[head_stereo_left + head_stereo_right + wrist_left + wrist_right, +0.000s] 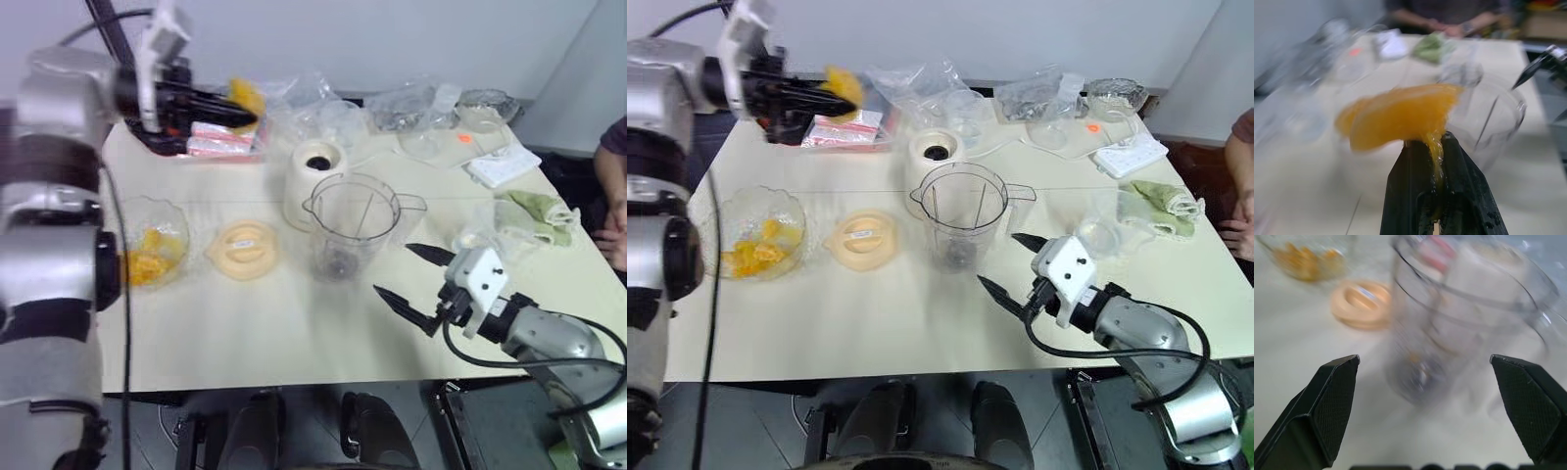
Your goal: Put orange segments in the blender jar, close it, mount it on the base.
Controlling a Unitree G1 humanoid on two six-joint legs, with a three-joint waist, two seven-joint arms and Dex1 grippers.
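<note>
An orange piece (1400,115) is pinched between the closed fingers (1415,196) of the left gripper (828,93). It is held high in the air, above the far left part of the surface (294,333). It is soft and wet, and a thin bit of it hangs down between the fingers.

More orange pieces (754,255) are left in the wavy glass bowl (730,211) at the left side of the surface. The blender jar (960,220) stands upright in the middle, with its top open. It looks empty, apart from the dark blade part at its bottom. The pale orange lid (862,238) lies flat between the bowl and the jar. The white base (312,176) stands just behind the jar, with nothing on it.

The right gripper (416,284) is held well above the surface, just beside the jar on its right side. Its fingers (1332,401) are wide open and nothing is held in them. The jar is seen between them, but it is not touched.

The step in hand seems to be the first one: fruit is being carried from the bowl to the jar. Most of the task is not yet done.

Next, the piece should be brought over the open top of the jar and then let go, so it falls inside. The jar is narrow, so good aim is needed. The piece is sticky and may cling to a finger. The jar may have to be steadied by the open right fingers.

A person's arm (612,181) is seen at the far right edge.
</note>
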